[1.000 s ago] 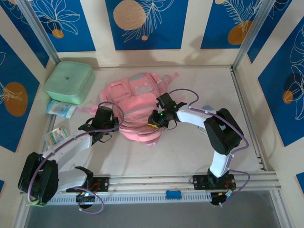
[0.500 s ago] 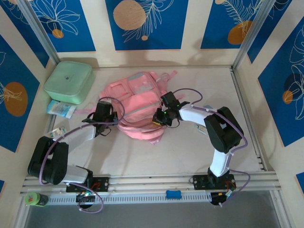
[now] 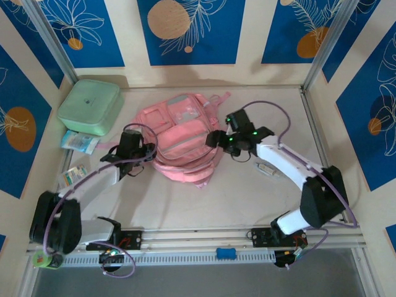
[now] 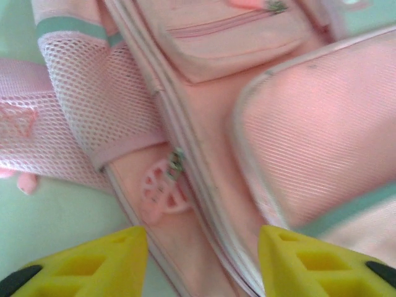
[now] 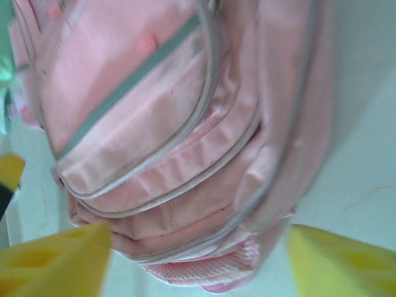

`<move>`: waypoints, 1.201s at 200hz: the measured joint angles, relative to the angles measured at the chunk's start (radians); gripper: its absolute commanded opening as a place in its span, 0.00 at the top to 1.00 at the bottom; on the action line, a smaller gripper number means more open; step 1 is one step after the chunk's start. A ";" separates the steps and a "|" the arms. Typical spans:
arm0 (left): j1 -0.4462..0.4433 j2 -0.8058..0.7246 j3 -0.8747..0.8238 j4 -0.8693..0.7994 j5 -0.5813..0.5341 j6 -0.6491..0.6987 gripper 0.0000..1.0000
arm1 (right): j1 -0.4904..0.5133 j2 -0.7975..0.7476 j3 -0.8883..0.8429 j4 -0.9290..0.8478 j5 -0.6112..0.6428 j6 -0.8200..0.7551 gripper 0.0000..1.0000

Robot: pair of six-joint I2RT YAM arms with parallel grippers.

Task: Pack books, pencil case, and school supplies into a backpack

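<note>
Pink fabric backpack (image 3: pixel 179 139): lies flat at mid-desk (image 3: pixel 247 198), front pockets up.
Left claw (image 4: pixel 203 247): yellow fingers (image 4: pixel 105 263) spread wide, holding nothing, over the zipper seam (image 4: pixel 185 167) beside the mesh side pocket (image 4: pixel 80 105).
Right claw (image 5: pixel 198 238): wide apart, holding nothing, at the backpack's right edge.
Mint-green box (image 3: pixel 90 106): far-left corner, apart from the backpack.
Two small packets (image 3: pixel 79 141): along the desk's left edge, nearer than the box.

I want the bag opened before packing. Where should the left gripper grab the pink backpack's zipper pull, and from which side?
Pinch the round pink zipper pull, lying flat beside the zip track of the soft pink backpack. It sits just ahead of the open left gripper, so probably come straight forward and down, closing across the flat disc.
</note>
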 measured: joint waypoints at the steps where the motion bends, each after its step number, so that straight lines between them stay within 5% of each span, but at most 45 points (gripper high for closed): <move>1: -0.002 -0.003 -0.001 -0.001 0.000 -0.002 0.44 | -0.003 -0.002 0.001 -0.002 0.002 -0.002 0.05; 55: -0.264 -0.111 -0.026 -0.034 0.010 -0.129 0.31 | -0.376 0.011 0.042 -0.108 0.091 -0.052 0.01; 95: -0.480 0.002 -0.024 0.003 0.000 -0.212 0.22 | -0.564 0.132 0.082 -0.122 0.098 -0.073 0.01; 140: -0.600 0.171 0.063 0.084 -0.019 -0.265 0.10 | -0.705 0.246 0.096 -0.121 0.056 -0.074 0.01; 176: -0.623 0.242 0.104 0.142 -0.033 -0.297 0.00 | -0.759 0.270 0.050 -0.075 0.000 -0.055 0.01; 240: -0.628 0.248 0.106 0.154 -0.060 -0.316 0.00 | -0.687 0.136 -0.188 -0.023 -0.111 0.054 0.01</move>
